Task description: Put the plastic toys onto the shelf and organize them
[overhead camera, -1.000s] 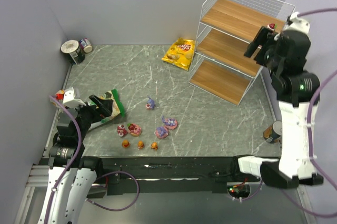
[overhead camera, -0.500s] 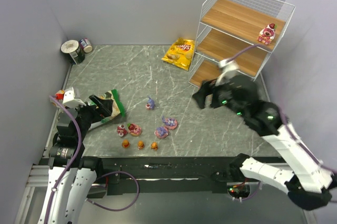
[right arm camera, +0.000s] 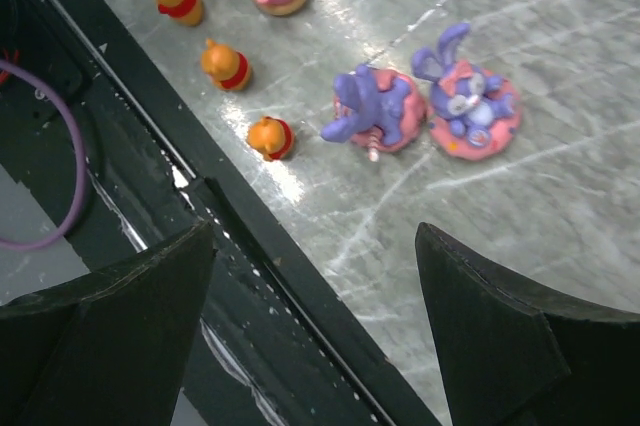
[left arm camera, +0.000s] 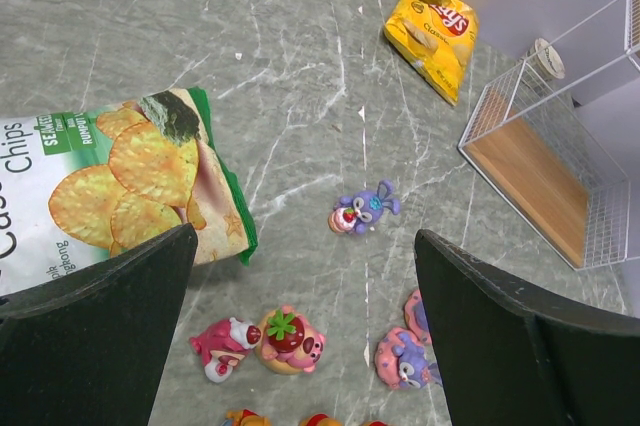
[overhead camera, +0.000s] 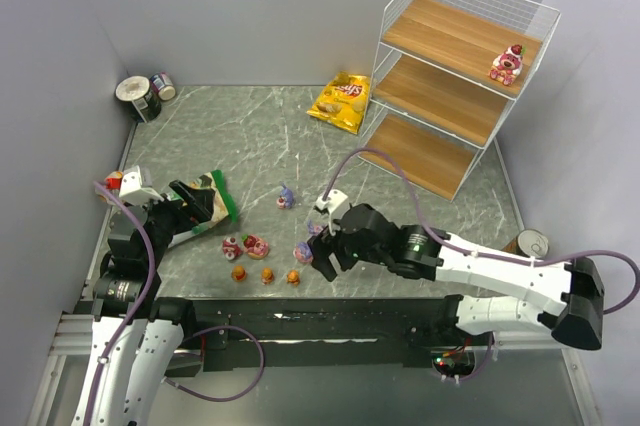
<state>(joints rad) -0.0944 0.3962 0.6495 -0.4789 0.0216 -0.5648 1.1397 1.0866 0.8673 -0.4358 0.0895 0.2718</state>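
The white wire shelf stands at the back right, and one pink-and-red toy sits on its top board. Most of the plastic toys lie near the table's front: two pink ones, a lone purple one, two more purple ones and three orange ones. My right gripper hangs open and empty just above the front edge, beside the paired purple toys. My left gripper is open and empty, high over the green chip bag.
A yellow chip bag lies by the shelf's foot, and a green chip bag lies under my left gripper. Tins stand in the back left corner, and one can stands at the right edge. A black rail borders the table's front.
My right arm has swung down from the shelf's top board to the table's front by the purple toys. The pink-and-red toy stays on that board. The left arm has not moved.
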